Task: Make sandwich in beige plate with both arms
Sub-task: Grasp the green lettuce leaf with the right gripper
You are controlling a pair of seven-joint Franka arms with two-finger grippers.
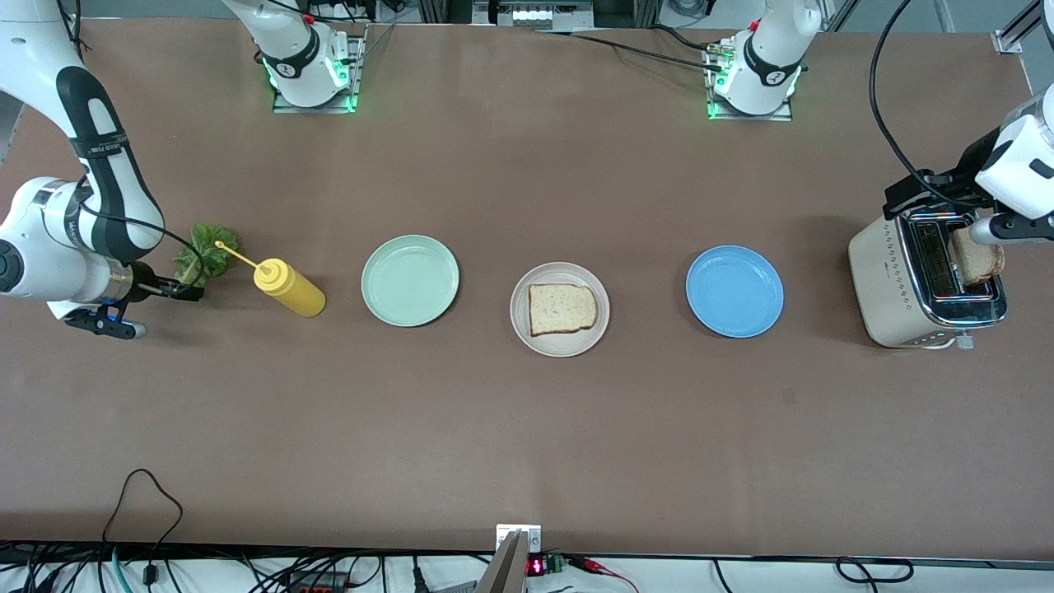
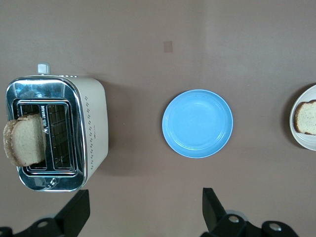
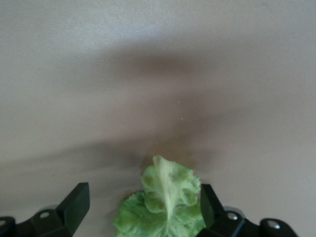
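Tabletop lettuce leaf (image 3: 165, 210) between right gripper (image 3: 143, 210) fingers.

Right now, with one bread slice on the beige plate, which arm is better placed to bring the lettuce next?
Right. Its claw is open around the lettuce by the yellow bottle, while the left claw is over the toaster.

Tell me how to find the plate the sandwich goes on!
Look at the row of three plates across the middle of the brown table. The beige plate is the middle one, between the mint-green plate and the blue plate. It is pale pinkish-beige, and it alone has a bread slice lying on it.
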